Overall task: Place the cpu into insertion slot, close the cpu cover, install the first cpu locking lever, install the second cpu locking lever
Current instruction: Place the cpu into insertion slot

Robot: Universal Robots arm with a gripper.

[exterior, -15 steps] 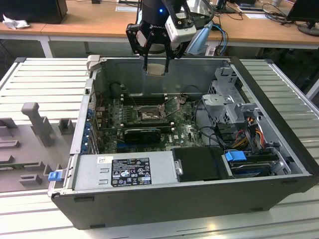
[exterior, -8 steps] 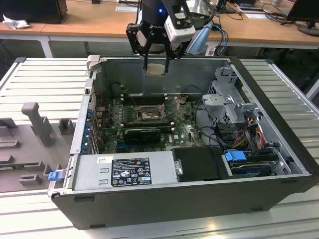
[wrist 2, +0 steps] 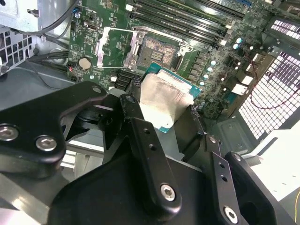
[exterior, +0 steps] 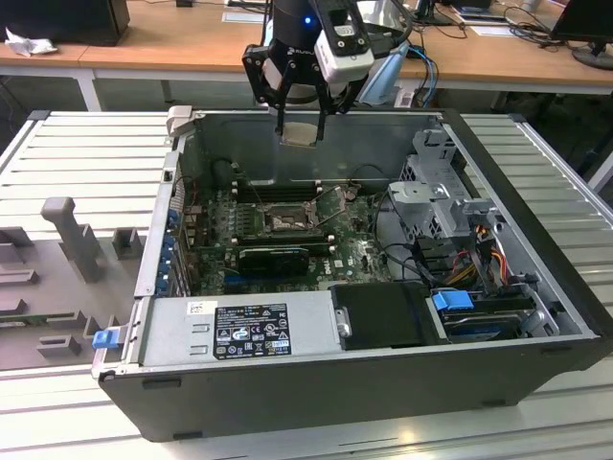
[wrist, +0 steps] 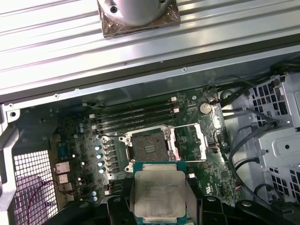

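My gripper [exterior: 302,123] hangs above the open computer case, near its back wall, shut on the cpu [exterior: 302,133], a flat pale square chip held by its edges. In both wrist views the cpu [wrist: 159,191] [wrist 2: 163,95] sits between the black fingers [wrist: 123,199] with its metal face showing. Lower down on the motherboard lies the insertion slot [wrist: 147,146] [wrist 2: 160,50] [exterior: 285,220], a dark square socket with nothing in it. The cpu cover [wrist: 190,142] [wrist 2: 115,47], a silvery frame, is swung open beside the slot. The cpu is well above the slot and not touching it.
The case [exterior: 536,240] lies on its side on a ribbed metal table. Memory slots [wrist: 136,115] run beside the socket. A drive cage and cables [exterior: 450,220] fill the exterior view's right, with a power supply [exterior: 239,331] at the front. Grey fixtures [exterior: 72,240] stand at the exterior view's left.
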